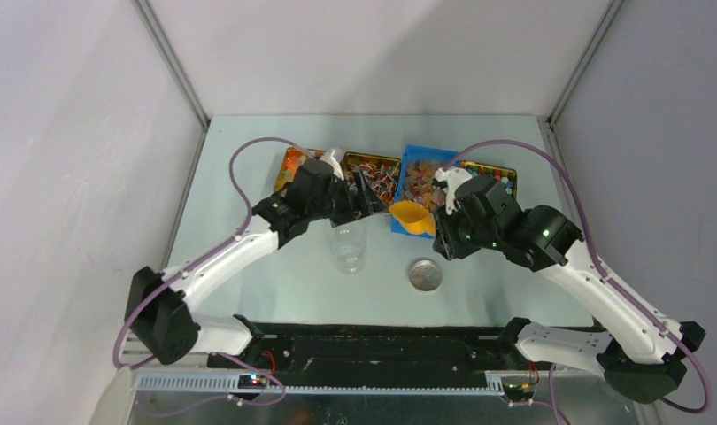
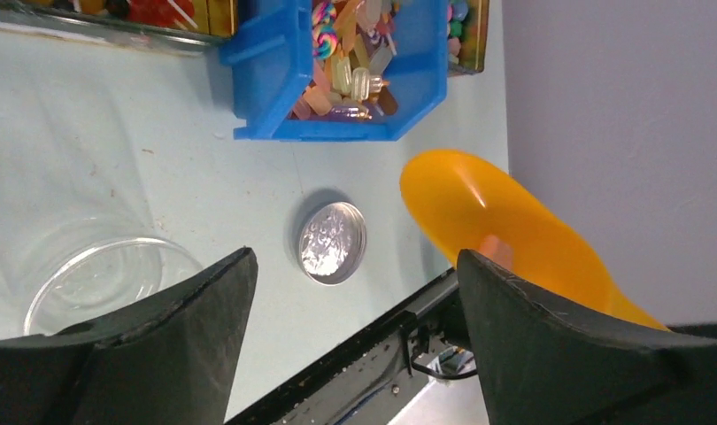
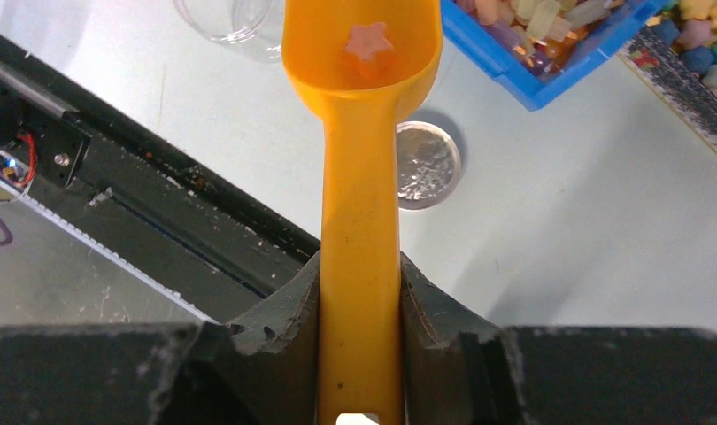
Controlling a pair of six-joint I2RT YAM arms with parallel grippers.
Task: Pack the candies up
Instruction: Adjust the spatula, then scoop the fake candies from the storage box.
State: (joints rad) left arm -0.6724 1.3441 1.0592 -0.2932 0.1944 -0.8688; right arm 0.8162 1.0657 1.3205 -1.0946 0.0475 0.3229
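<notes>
Here, the right gripper [image 3: 359,266] pinches the orange scoop [image 3: 359,159] by its handle, one pink star candy [image 3: 369,40] in its bowl, while the left gripper [image 2: 355,257] hangs spread and empty; the candies [image 2: 350,75], heaped in the blue bin [image 2: 266,80], look light and loose, better scooped than pinched.

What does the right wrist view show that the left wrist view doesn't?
Only the right wrist view: the right tool clamped on the handle of the orange scoop, and a pink star candy lying in its bowl. Only the left wrist view: the left tool, open and holding nothing. Both views: the scoop, the silver lid, the blue bin of candies, and the clear jar.
</notes>
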